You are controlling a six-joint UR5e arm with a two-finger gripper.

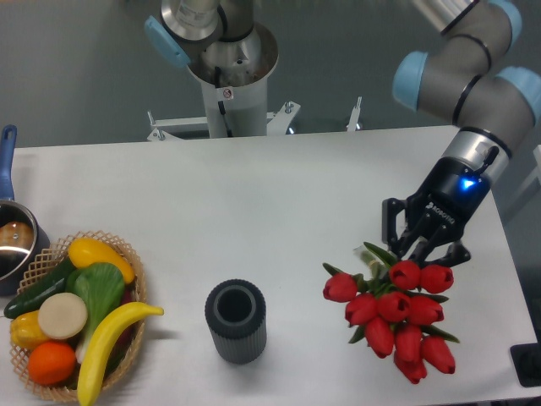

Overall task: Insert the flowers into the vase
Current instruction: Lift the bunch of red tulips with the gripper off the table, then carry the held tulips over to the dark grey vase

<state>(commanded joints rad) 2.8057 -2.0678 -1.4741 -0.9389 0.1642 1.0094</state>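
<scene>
Risk assessment: the flowers (397, 317) form a bunch that looks wider than the mouth of the vase (236, 320). If the stems are not gathered and aimed straight down into the mouth, leaves or blooms may catch the rim, and the light, upright vase may tip. A weak grasp on the stem end may let the bunch rotate or slip during the lift.

Positions, referenced to the vase: the vase stands upright on the table (254, 194). The flowers hang in the air well to its right, blooms fanned toward the near table edge. The gripper (425, 245) is above and right of the bunch, at the stem end, its fingers down among the leaves. Whether the fingers are clamped on the stems cannot be determined. A basket (127, 254) sits left of the vase.
</scene>
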